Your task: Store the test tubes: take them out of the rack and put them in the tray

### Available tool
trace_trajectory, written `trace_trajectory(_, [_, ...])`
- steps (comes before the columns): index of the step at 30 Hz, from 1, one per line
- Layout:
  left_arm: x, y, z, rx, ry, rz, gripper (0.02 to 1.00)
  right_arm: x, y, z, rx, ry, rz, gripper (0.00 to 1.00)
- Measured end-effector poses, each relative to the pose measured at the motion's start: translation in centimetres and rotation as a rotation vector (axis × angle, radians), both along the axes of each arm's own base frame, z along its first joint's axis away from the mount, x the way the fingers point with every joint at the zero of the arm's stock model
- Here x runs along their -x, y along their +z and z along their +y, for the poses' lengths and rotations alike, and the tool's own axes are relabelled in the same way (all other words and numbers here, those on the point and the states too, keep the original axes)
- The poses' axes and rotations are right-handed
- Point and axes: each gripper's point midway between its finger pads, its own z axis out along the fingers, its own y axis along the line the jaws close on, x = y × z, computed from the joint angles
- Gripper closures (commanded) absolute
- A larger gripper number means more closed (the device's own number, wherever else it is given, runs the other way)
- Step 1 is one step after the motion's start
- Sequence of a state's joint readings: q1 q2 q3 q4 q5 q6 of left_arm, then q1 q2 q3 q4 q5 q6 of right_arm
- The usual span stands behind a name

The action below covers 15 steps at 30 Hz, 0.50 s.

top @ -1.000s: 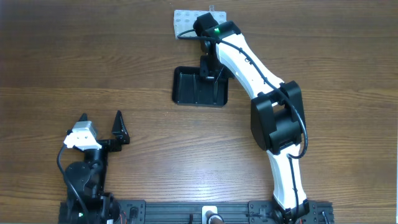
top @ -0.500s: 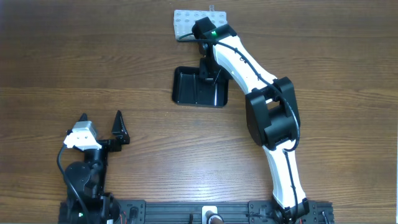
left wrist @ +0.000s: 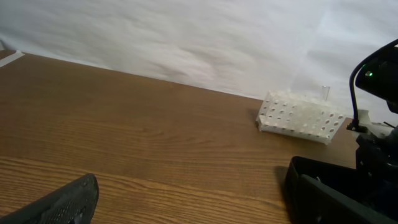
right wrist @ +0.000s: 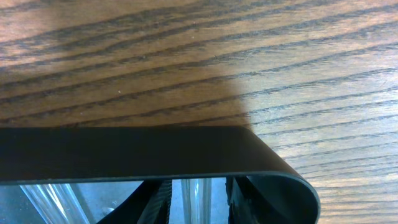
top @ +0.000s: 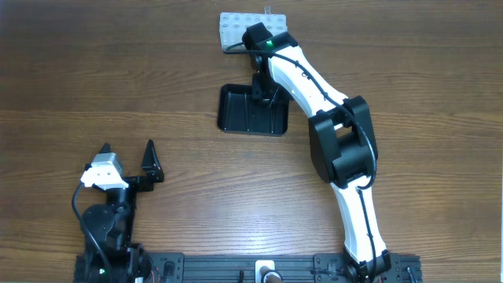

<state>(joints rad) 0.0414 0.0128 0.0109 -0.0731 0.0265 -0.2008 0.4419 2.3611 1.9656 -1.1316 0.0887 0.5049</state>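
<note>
Tube (right wrist: pixel 198 200): clear, inside the tray (right wrist: pixel 124 152), just behind its black rim and directly ahead of the right gripper (top: pixel 262 91). That gripper is opening and stands slack around the tube, not clamping it.

Second tube (right wrist: pixel 43 202): clear, lying slantwise in the same tray, apart from the first.

Tray, top view: black, shallow, rectangular, near the middle of the surface (top: pixel 118 63). The right gripper is over its right-hand portion, close to the wall that faces the rack (top: pixel 236 27).

Rack: white, perforated block just beyond the tray, apart from it. In the left wrist view it stands near the far edge of the surface, against a pale backdrop.

Rack tube (left wrist: pixel 324 92): one clear tube upright at the rack's far right corner, its top projecting above the block.

Right arm: white, reaching from its base at the bottom right diagonally up to the tray.

Left gripper (top: pixel 128 149): parked low at the left, well apart from tray and rack. Its fingers (left wrist: pixel 62 205) are spread wide with nothing between them.
</note>
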Motion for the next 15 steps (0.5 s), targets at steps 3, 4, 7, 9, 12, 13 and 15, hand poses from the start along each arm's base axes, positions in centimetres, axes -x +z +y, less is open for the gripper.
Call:
trace_trajectory(3, [0.0,0.0,0.0,0.0,0.0,0.0,0.02,0.5,0.4,-0.3,0.012,0.0,0.025,0.684])
trace_trajectory(4, [0.0,0.0,0.0,0.0,0.0,0.0,0.023,0.6,0.9,-0.3,0.015,0.0,0.032,0.667])
trace_trajectory(7, [0.0,0.0,0.0,0.0,0.0,0.0,0.02,0.2,3.0,-0.1,0.012,-0.002,0.026,0.606])
trace_trajectory(9, [0.0,0.0,0.0,0.0,0.0,0.0,0.023,-0.5,4.9,0.2,-0.001,-0.001,-0.001,0.579])
trace_trajectory(12, [0.0,0.0,0.0,0.0,0.0,0.0,0.023,-1.9,8.4,0.9,-0.035,0.008,-0.074,0.542])
trace_trajectory(13, [0.0,0.0,0.0,0.0,0.0,0.0,0.02,-2.6,9.6,1.2,-0.05,0.014,-0.109,0.529])
trace_trajectory(15, [0.0,0.0,0.0,0.0,0.0,0.0,0.02,-4.0,12.0,1.8,-0.081,0.03,-0.189,0.514])
